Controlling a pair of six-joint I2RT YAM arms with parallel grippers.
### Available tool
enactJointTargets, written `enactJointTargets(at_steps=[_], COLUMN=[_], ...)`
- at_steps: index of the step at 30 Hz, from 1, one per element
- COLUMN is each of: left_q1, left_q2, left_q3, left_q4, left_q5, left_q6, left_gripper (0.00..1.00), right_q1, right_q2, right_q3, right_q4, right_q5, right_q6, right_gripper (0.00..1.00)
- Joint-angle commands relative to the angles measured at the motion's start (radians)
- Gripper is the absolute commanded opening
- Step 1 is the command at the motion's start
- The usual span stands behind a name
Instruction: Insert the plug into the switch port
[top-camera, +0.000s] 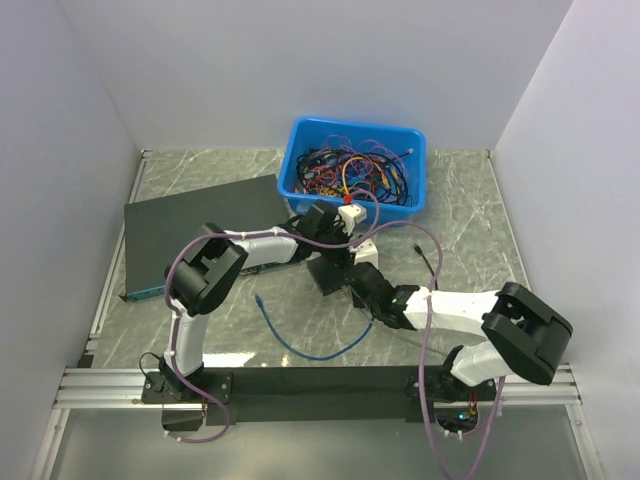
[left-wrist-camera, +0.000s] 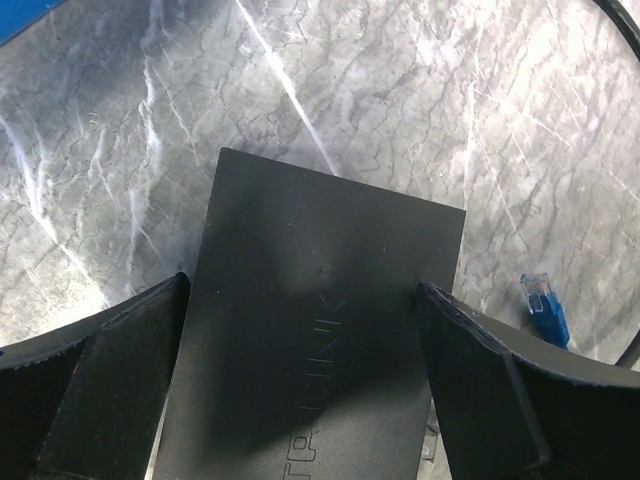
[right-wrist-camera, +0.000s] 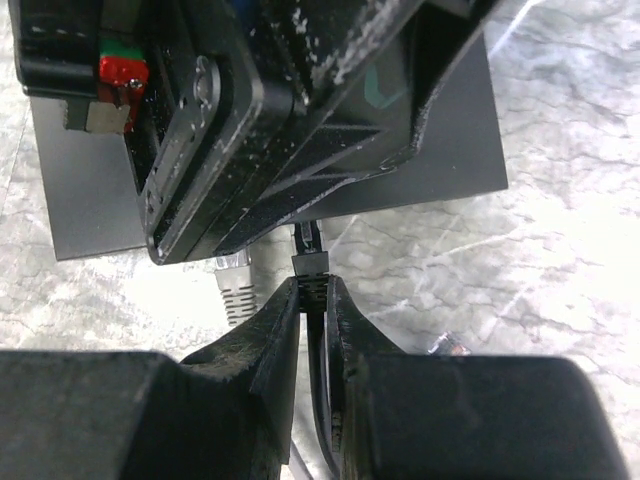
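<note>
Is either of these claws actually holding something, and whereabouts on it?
The right gripper pinches the black cable connector at its rear end. The left gripper straddles the small black box; whether it grips cannot be told.

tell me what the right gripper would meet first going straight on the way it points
Probably the near edge of the small black box. The black connector pinched in the right gripper leads, its tip hidden under the left gripper, so depth is unclear; it may touch that first.
</note>
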Motion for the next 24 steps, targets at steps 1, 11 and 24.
enactJointTargets(at_steps=[1,11,24], left_q1=[-0.062,-0.040,-0.039], left_q2=[0.015,-0.010,0.030], left_q3=[-0.035,-0.014,-0.006], left_q4=[-0.240,-0.242,-0.255], left_q5=[-0.011,-0.141,-0.146], left_q6=[-0.026,-0.047,-0.052], left_gripper=[0.98,0.98,0.97], right_q1=[-0.008,-0.008,-0.006], right_q2=[-0.097,-0.215,-0.157], right_q3=[0.069,0.018,0.024], right_q4=[0.227,0.175,0.138], right_q5=[0.203,0.212,0.177], right_q6=[0.040,0.051,0.083], right_gripper=[0.16,0.17,0.25])
